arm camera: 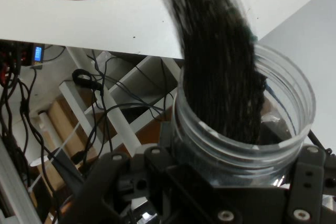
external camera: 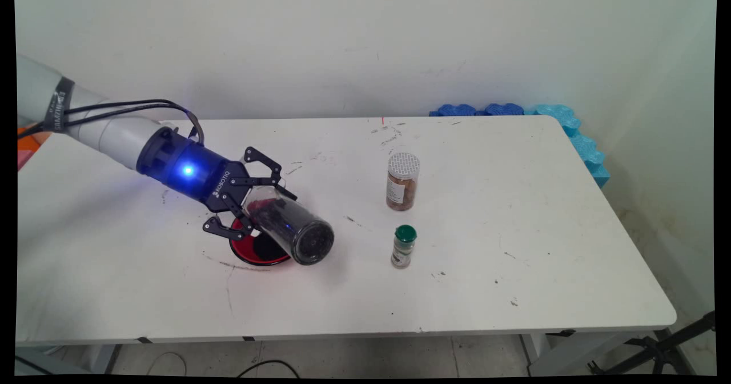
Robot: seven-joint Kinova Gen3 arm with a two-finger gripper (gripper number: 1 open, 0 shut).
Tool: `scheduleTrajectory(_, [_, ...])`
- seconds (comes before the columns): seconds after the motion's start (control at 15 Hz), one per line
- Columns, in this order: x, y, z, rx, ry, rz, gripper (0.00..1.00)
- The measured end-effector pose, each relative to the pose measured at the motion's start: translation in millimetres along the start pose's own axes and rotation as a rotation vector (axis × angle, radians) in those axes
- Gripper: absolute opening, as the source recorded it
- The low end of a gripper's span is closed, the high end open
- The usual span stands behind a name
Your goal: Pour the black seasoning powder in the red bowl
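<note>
The claw [external camera: 246, 208], left of centre in the main view, is closed around a clear jar [external camera: 288, 227] that it holds tipped over, with the base toward the lower right of the frame and the open mouth back toward the claw. Dark grains [arm camera: 220, 61] fill much of the jar; in the hand view they run as a dark stream over the jar's rim toward the top of the frame. Directly beneath the jar and claw sits a red bowl [external camera: 246, 256] on the white worktop [external camera: 514, 247], with a dark patch inside it.

To the right, near the middle of the frame and well apart from the claw, stands a spice jar with a white lid [external camera: 402, 181] and brown contents, upright. Just below it in the picture stands a smaller bottle with a green cap [external camera: 404, 246], also upright. At the worktop's far right corner, blue foam pieces [external camera: 565, 124] lie along its edge against the wall.
</note>
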Motion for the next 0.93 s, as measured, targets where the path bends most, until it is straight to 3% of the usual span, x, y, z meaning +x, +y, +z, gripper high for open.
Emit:
scheduleTrajectory(0.6, [-0.8, 0.0, 1.2, -0.02, -0.006, -0.032, 0.0])
scheduleTrajectory(0.93, [0.5, 0.2, -0.4, -0.012, -0.001, 0.023, 0.0])
